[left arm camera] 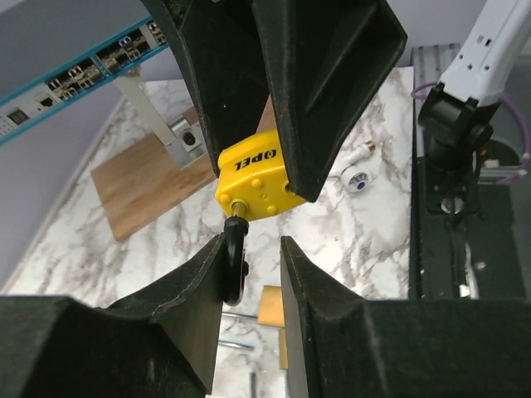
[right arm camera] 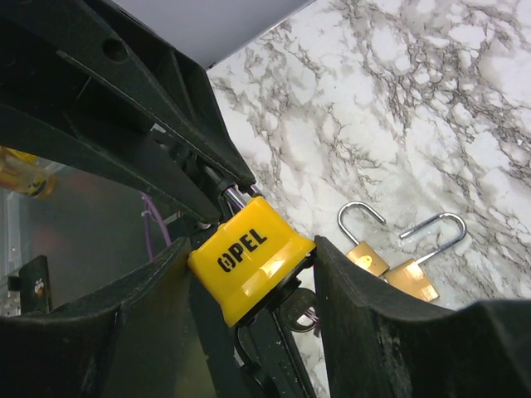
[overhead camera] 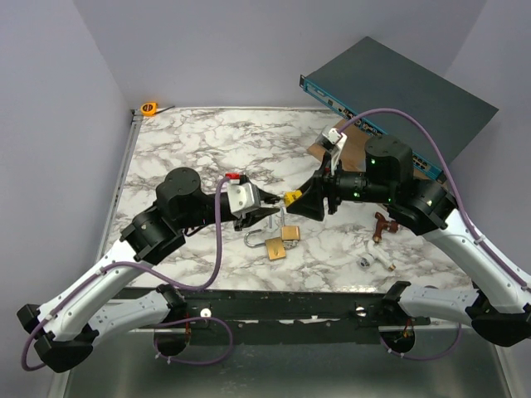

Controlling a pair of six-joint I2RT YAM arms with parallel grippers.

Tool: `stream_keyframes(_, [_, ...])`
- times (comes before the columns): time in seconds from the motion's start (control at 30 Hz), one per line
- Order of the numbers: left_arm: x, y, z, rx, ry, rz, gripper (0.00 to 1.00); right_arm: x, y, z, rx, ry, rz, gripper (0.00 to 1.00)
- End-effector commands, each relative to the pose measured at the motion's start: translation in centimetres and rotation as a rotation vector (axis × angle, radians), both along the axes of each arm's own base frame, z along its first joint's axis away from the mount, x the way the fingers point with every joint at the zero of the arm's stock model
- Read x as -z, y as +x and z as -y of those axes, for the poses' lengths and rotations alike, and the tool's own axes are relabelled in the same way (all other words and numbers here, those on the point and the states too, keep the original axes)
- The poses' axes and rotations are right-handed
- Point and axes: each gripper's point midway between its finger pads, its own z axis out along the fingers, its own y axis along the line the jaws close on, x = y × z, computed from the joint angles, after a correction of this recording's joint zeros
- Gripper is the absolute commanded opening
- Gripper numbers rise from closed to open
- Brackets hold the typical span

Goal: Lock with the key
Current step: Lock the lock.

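Observation:
A yellow padlock marked OPEL (overhead camera: 292, 197) hangs in the air over the middle of the marble table (overhead camera: 207, 149). My right gripper (overhead camera: 299, 199) is shut on its body, as the right wrist view shows (right arm camera: 249, 261). A key (right arm camera: 300, 308) sticks in the padlock's underside. In the left wrist view the key's black head points into my left gripper (left arm camera: 253, 242). The key's head lies against the left finger, with a gap to the right finger, so the left gripper (overhead camera: 270, 201) is open around it.
Two open brass padlocks (overhead camera: 275, 247) (overhead camera: 290, 233) lie on the table below the grippers. A reddish-brown fitting (overhead camera: 382, 224) and a small white-and-silver part (overhead camera: 377, 259) lie at the right. A network switch (overhead camera: 390, 91), a wooden board (overhead camera: 322, 148) and an orange tape measure (overhead camera: 149, 108) are at the back.

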Motion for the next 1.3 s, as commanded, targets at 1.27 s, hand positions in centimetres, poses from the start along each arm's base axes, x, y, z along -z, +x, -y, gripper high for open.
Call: stream_keyframes(1.27, [-1.9, 0.5, 0.2, -0.055, -0.160, -0.573, 0.27, -3.3, 2.8, 0.7, 0.137, 0.089, 0.155, 0.10])
